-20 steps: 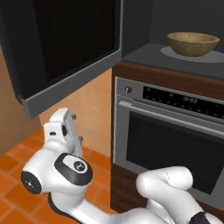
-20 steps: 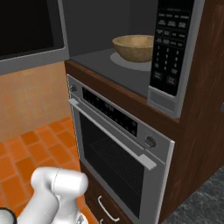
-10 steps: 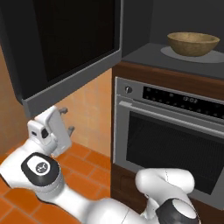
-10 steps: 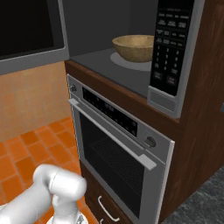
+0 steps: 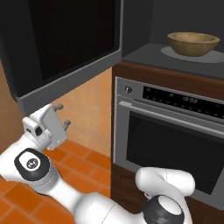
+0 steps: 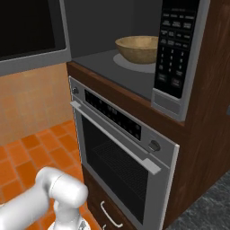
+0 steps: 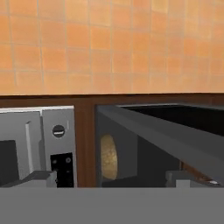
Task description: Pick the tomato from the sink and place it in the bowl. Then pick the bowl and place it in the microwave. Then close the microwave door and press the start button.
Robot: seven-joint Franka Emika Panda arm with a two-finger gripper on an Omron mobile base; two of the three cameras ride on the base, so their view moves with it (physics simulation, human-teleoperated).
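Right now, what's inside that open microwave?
A tan bowl sits inside the microwave, on its round plate. The microwave door hangs open. Whether the tomato lies in the bowl can't be seen; its rim hides the inside.

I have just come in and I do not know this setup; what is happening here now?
The white robot arm holds its claw open and empty below the open microwave door. The wooden bowl already sits inside the microwave, above the steel oven. Whether the tomato is in the bowl cannot be seen. The door is not yet closed.
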